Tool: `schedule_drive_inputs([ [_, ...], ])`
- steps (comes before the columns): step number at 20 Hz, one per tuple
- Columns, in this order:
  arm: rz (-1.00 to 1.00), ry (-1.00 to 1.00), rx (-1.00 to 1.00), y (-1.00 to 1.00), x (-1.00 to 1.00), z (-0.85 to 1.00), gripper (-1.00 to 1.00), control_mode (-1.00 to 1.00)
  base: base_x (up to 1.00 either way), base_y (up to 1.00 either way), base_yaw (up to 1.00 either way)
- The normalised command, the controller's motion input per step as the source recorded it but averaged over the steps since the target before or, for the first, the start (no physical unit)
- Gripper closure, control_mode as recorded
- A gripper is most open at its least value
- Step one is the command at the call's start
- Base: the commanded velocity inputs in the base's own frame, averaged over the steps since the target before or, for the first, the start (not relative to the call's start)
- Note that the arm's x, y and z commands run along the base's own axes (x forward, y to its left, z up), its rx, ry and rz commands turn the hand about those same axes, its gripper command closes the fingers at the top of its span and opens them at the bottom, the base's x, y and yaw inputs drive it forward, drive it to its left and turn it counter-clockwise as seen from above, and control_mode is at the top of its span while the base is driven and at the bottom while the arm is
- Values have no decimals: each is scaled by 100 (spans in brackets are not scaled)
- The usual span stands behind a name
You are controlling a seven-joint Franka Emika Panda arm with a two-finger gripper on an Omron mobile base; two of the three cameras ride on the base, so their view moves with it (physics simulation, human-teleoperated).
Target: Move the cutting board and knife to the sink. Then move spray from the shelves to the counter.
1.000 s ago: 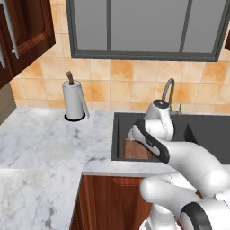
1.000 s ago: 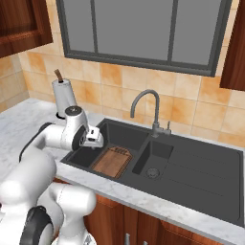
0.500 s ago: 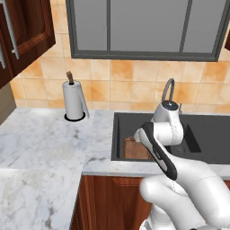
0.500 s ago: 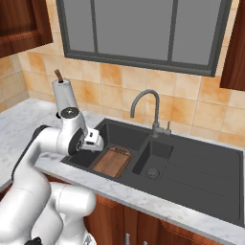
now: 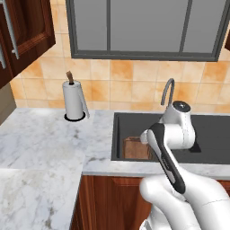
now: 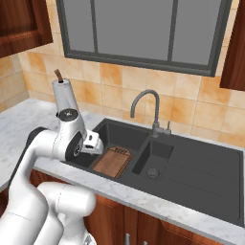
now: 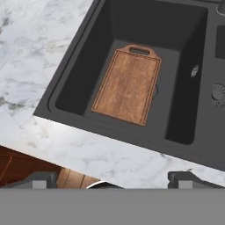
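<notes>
Cutting board is lying in sink at 12 o'clock of spread, empty gripper; knife is judged to be fetched next

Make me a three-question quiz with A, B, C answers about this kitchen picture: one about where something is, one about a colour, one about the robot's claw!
1. Where does the flat brown wooden cutting board lie?
A. on the marble counter
B. in the dark grey sink basin
C. on a shelf

2. What colour is the paper towel roll on its stand?
A. white
B. blue
C. red

3. How is the robot's gripper?
A. shut on the board
B. shut on nothing
C. open and holding nothing

Answers:
1. B: the board rests flat on the basin floor.
2. A: the roll by the tiled wall is white.
3. C: in the hand view the finger tips stand wide apart, with nothing between them.
</notes>
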Motion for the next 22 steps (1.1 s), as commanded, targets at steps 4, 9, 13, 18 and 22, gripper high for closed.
schedule_drive_inputs([
  [4, 0, 0, 0, 0, -8, 3, -100, -100, 0, 0, 0],
  [9, 0, 0, 0, 0, 0, 0, -100, 100, -7, 0, 0],
  [13, 0, 0, 0, 0, 0, 0, -100, 100, -48, -3, 0],
  [18, 0, 0, 0, 0, 0, 0, -100, 100, -60, -14, 0],
  [22, 0, 0, 0, 0, 0, 0, -100, 100, -38, -16, -3],
])
